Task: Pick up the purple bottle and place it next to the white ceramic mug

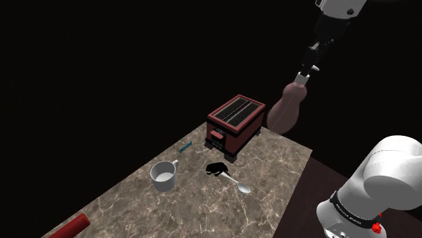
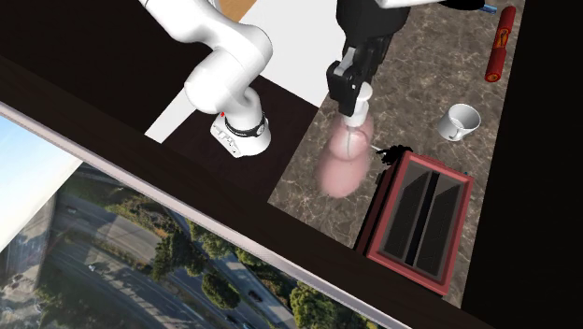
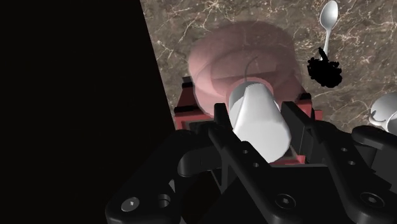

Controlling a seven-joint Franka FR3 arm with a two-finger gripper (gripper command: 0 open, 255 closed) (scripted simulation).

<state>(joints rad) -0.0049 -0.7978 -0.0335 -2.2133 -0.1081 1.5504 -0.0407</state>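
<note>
The bottle (image 1: 287, 107) is a pinkish, see-through flask with a white cap, not purple. It hangs in the air by the table's far right corner, beside the toaster. My gripper (image 1: 309, 67) is shut on its cap from above. In the second exterior view the gripper (image 2: 353, 101) holds the bottle (image 2: 343, 159) over the marble edge. The wrist view has the gripper (image 3: 257, 121) clasping the white cap, with the bottle's body (image 3: 219, 63) below. The white mug (image 1: 164, 176) stands upright on the marble top, well apart from the bottle; it appears again as the mug (image 2: 460, 120) and the mug (image 3: 385, 111).
A red toaster (image 1: 235, 120) stands at the table's far end. A small black object (image 1: 217, 169) and a spoon (image 1: 241, 186) lie between toaster and mug. A teal stick (image 1: 186, 146) and a red cylinder (image 1: 69, 226) lie nearer the shoulder view's left edge. Black area surrounds the table.
</note>
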